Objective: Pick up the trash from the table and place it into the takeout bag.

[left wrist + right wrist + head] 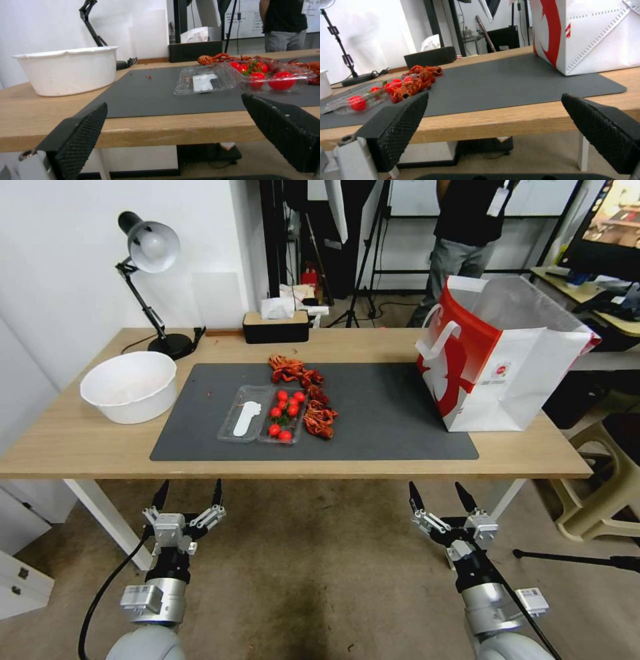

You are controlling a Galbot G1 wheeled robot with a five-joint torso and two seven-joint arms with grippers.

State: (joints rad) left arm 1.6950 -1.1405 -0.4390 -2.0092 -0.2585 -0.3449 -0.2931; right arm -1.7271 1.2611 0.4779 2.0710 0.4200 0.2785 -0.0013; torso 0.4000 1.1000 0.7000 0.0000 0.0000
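I see both arms held just in front of the near edge of the table (80, 440). My left gripper (187, 493) and my right gripper (440, 497) both have their fingers spread wide and hold nothing. On the grey mat (387, 413) lie red crayfish shells (305, 397), touching a clear tray of tomatoes (263, 415). The takeout bag (500, 357) stands upright at the mat's right end. A white bowl (130, 385) sits left of the mat.

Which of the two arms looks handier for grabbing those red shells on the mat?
Probably the right gripper: open, on the same side of the tray as the shells and the bag. The left gripper, also open, faces the tray.
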